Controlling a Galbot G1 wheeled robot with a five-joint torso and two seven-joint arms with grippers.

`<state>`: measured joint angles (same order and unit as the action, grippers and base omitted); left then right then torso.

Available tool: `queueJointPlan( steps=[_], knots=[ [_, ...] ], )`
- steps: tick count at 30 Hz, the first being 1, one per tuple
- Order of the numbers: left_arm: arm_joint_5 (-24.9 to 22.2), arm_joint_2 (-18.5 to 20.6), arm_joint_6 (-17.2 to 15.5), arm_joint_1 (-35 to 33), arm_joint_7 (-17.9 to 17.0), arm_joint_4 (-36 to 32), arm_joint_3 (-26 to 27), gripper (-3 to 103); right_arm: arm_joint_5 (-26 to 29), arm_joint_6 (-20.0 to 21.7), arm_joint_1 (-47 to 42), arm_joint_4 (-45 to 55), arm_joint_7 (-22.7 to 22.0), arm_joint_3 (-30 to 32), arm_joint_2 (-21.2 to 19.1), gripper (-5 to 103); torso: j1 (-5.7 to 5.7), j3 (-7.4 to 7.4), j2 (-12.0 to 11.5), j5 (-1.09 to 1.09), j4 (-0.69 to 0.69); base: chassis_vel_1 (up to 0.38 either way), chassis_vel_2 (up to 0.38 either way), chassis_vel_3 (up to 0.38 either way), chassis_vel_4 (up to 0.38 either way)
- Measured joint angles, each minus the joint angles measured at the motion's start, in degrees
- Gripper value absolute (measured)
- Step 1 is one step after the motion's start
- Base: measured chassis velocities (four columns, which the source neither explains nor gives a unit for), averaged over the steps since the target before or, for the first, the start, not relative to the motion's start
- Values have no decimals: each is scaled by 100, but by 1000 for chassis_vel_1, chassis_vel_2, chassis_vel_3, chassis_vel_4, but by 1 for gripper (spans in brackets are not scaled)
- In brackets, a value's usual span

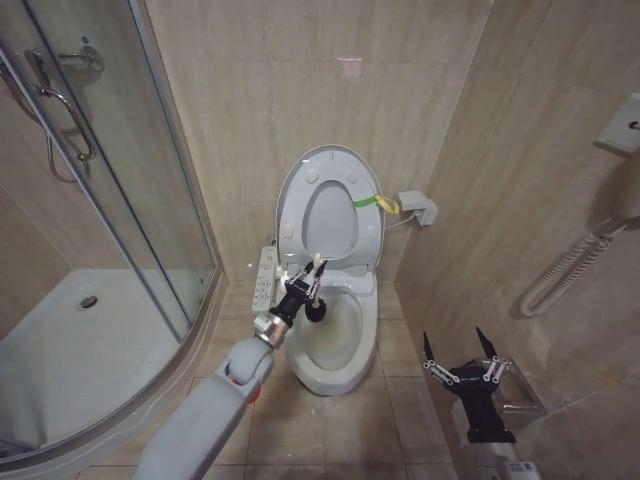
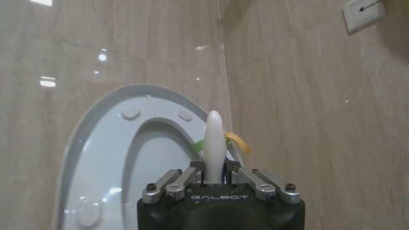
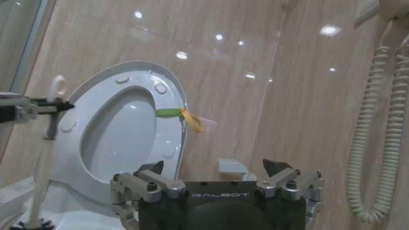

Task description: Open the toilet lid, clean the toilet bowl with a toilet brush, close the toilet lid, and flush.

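It's a small bathroom, walled in glossy beige tile [image 1: 300,100] with matching floor tiles [image 1: 400,420]. A curved glass shower enclosure [image 1: 130,200] with a white tray stands to the robot's left, and a coiled white cord [image 1: 560,275] hangs on the wall to its right.

In the corner stands the white ceramic toilet bowl [image 1: 335,345], an elongated oval basin with a white control panel [image 1: 264,278] along its left side. The large glossy white oval toilet lid [image 1: 330,205] is raised upright with the ring seat against the back wall, a yellow-green band [image 1: 375,203] tied at its right edge.

The left gripper [image 1: 312,283] reaches out over the near-left rim of the bowl, its fingers clenched on the thin white stick handle of the toilet brush [image 1: 318,268]. In the left wrist view the handle tip [image 2: 213,143] stands up between the closed fingers [image 2: 182,178], with the lid behind. The right wrist view shows the handle running down from that gripper [image 3: 38,106] to the dark bristle head [image 3: 32,223], low at the bowl.

The right gripper [image 1: 462,362] hangs well off to the right of the toilet, above the floor, its jaws spread and holding nothing.
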<state>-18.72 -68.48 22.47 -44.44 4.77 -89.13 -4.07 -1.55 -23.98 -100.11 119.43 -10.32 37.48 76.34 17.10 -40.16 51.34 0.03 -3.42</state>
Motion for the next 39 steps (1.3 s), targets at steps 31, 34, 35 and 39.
queueJointPlan(
  steps=[31,34,35,39],
  knots=[
    [356,792,-187,-2940,-485,-2316,2120,20,0,0,0,0,0,0,0,100,0,0,0,0,0,0,0,0,0],
    [466,751,-109,-3151,-480,-2340,2289,20,0,0,0,0,0,0,0,100,0,0,0,1,0,0,0,0,0],
    [524,703,-40,-3296,-478,-2345,2397,20,0,0,0,0,0,0,0,100,0,0,0,1,0,0,0,0,0],
    [621,561,91,-3546,-484,-2363,2608,20,0,0,0,0,0,0,0,100,0,0,0,0,0,0,0,0,0]
  ],
)
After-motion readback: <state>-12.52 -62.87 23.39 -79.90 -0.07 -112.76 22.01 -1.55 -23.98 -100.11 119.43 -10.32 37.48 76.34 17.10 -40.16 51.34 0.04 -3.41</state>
